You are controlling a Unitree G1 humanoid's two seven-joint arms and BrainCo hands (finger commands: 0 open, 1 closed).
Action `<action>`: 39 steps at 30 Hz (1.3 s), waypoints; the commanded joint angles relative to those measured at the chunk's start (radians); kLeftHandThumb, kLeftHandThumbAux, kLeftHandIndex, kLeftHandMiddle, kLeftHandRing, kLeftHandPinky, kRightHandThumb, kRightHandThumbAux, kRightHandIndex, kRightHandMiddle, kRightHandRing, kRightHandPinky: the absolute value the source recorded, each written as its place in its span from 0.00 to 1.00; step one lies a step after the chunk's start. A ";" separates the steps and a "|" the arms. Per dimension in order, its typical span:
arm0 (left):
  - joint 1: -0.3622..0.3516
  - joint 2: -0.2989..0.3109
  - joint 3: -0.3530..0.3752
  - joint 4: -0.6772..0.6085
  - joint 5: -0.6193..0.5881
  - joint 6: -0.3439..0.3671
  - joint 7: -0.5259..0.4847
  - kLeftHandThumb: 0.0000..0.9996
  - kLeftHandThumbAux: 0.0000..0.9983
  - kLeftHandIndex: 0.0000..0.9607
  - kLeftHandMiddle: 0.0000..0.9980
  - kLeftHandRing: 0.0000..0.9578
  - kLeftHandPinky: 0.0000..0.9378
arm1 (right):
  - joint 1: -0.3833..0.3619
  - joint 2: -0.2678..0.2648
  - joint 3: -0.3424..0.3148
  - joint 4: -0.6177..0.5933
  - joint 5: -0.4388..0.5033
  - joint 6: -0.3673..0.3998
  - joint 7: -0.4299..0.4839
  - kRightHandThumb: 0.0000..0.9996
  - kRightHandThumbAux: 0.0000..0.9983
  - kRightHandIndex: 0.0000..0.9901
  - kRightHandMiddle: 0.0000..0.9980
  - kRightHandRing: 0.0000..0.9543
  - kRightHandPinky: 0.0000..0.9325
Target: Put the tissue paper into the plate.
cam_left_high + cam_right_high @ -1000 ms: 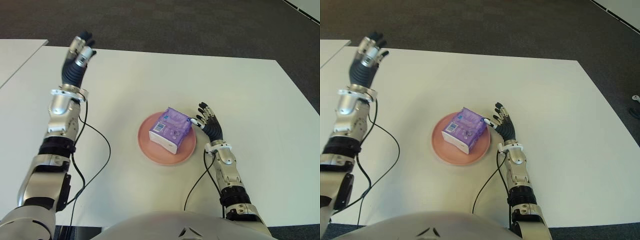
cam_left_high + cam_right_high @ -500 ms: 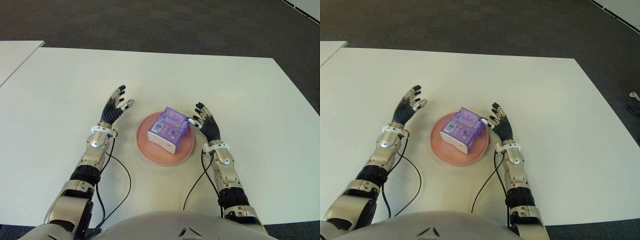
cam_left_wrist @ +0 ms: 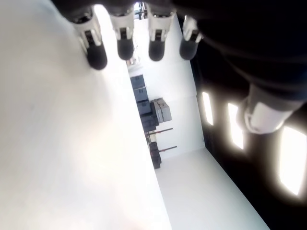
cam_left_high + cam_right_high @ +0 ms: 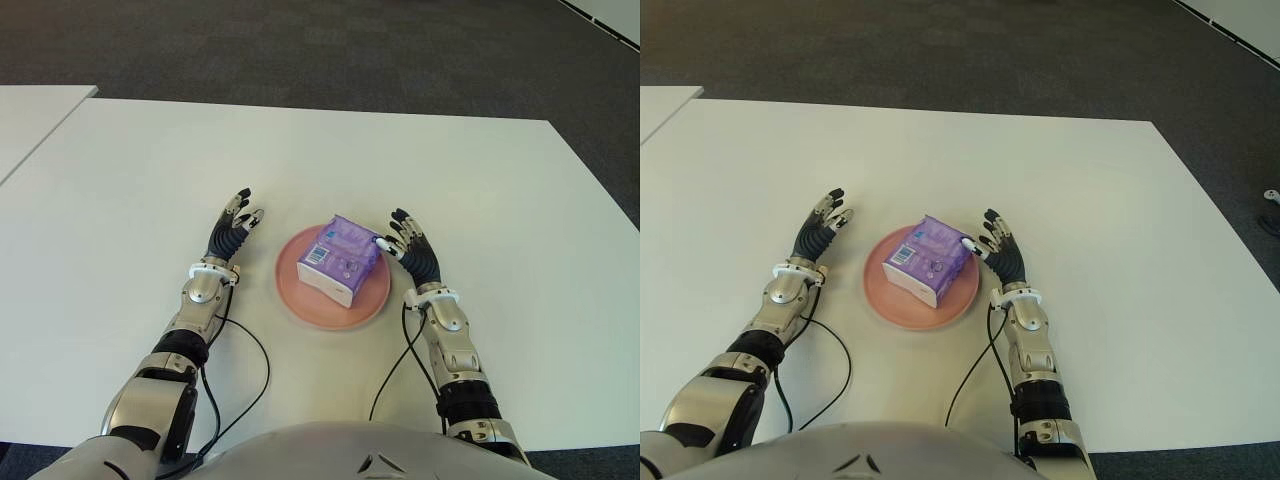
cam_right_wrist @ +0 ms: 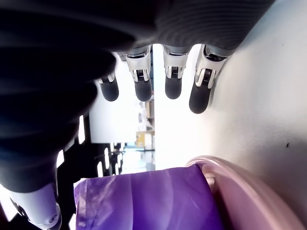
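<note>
Flanking the plate (image 4: 300, 295) holding the tissue pack (image 4: 341, 259), left hand (image 4: 229, 235) and right hand (image 4: 413, 254) spread empty.

The tissue pack (image 4: 342, 258) is purple, its wrap printed with small dark marks, and one end carries a white label with a blue patch and a barcode. The plate (image 4: 300, 298) under it is plain salmon pink. The bench (image 4: 420, 170) is plain white. The floor (image 4: 300, 50) is dark grey carpet with a fine speckle. Each robot hand, left (image 4: 230, 235) and right (image 4: 412, 250), has black ribbed fingers with silver-white joints and black tips, on a silver forearm trailing a black cable (image 4: 255, 375).
</note>
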State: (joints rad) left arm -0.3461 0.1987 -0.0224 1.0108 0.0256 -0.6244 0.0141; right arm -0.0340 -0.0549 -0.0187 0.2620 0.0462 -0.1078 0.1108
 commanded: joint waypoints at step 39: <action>0.051 -0.053 0.101 0.117 -0.008 -0.023 -0.009 0.00 0.43 0.00 0.00 0.00 0.00 | 0.086 0.019 0.013 -0.054 -0.003 0.168 -0.030 0.00 0.73 0.00 0.00 0.00 0.00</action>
State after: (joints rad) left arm -0.3752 0.1613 0.0756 1.0662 0.0101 -0.6802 -0.0017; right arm 0.0026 -0.0411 -0.0087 0.1618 0.0449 -0.0029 0.0856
